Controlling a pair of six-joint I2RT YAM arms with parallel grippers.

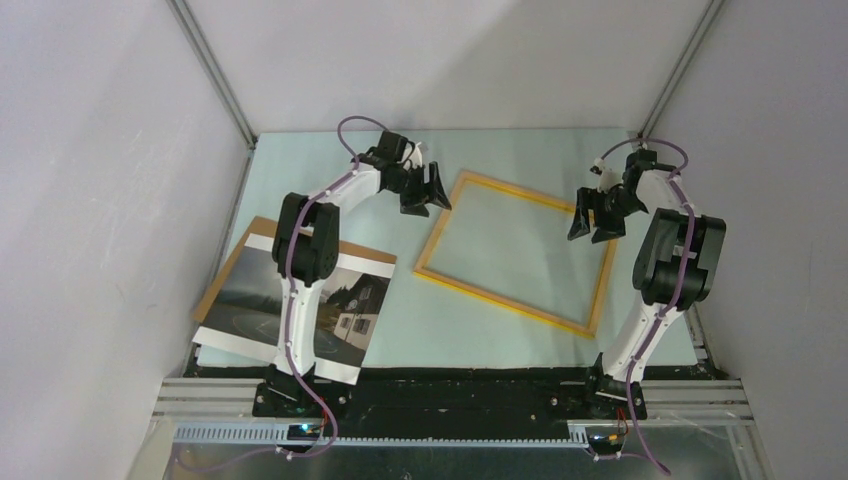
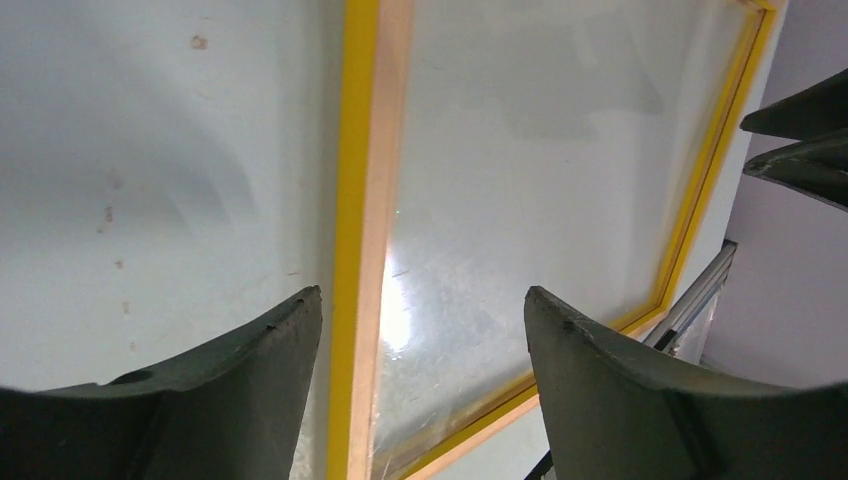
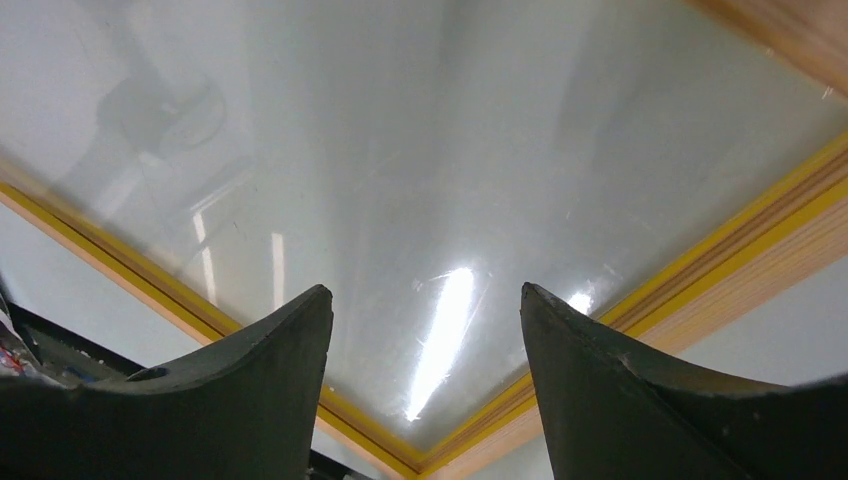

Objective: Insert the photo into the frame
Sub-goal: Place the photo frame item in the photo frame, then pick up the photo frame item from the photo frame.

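The frame (image 1: 500, 300), thin yellow-orange edges round a clear pane, lies flat and slightly turned in the middle of the table. My left gripper (image 1: 428, 195) hovers open over its far left edge; in the left wrist view that edge (image 2: 365, 200) runs between the spread fingers of the gripper (image 2: 423, 300), which hold nothing. My right gripper (image 1: 597, 222) hangs open over the frame's right side, and its wrist view has the pane (image 3: 420, 150) and a frame corner below the empty gripper (image 3: 425, 295). The photo (image 1: 245, 295), a dark misty landscape with a white house, lies at the near left, partly hidden by the left arm.
A brown backing board (image 1: 226, 268) lies under the photo and sticks out at its left edge. Grey walls close in the table at the left, back and right. A black strip and metal rail (image 1: 450, 385) run along the near edge by the arm bases.
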